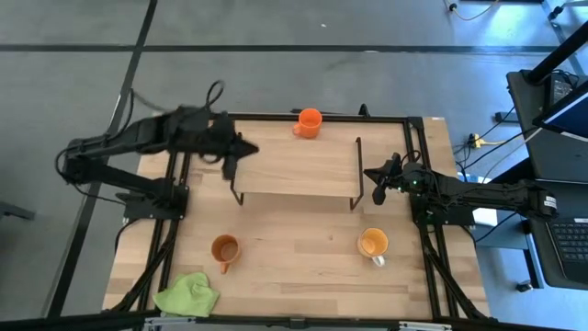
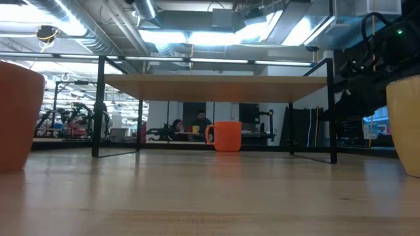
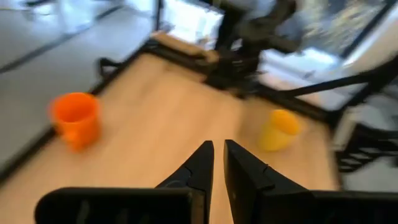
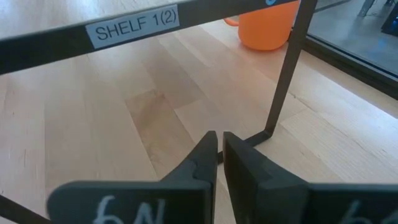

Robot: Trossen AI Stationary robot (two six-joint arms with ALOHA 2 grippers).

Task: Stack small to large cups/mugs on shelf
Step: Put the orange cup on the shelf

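Note:
The light-wood shelf stands on black wire legs at the table's middle; nothing is on it. The bright orange mug stands at the far edge behind the shelf. The brown mug stands near left, and the yellow-orange mug with a white handle stands near right. My left gripper is shut and empty by the shelf's far left corner. My right gripper is shut and empty, low beside the shelf's right end, and faces its labelled edge and a leg.
A lime-green cloth lies at the near left corner. The black frame runs round the tabletop. In the low view the space under the shelf is open through to the orange mug. People sit far behind the table.

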